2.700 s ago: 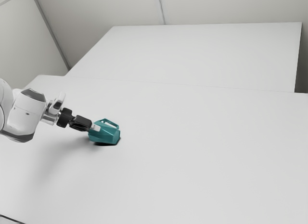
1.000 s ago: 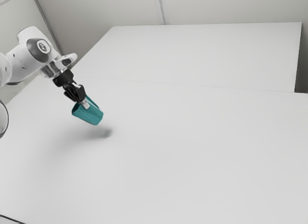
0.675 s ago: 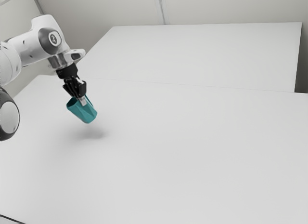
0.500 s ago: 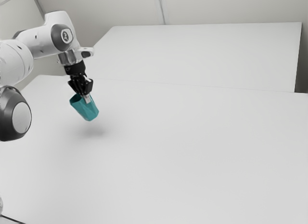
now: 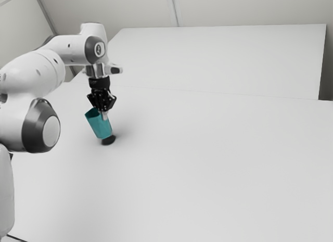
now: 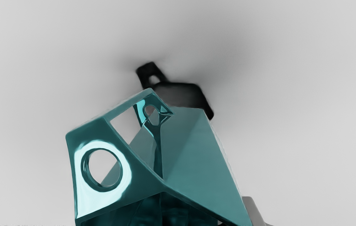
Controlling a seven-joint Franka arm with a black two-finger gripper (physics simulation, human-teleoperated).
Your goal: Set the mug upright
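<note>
Exterior view: holding tilted mug (image 5: 100, 125) just above worktop (image 5: 208, 164) with hand (image 5: 104, 116) closed onto it; leaning with open end raised, toward the exterior view's left.

You had no words, labels, brands or numbers that could be read; in the exterior view, a small round emblem (image 5: 99, 49) sat on the dark cap (image 5: 90, 48) of the robot arm (image 5: 36, 73); its mark was too small to make out.
</note>
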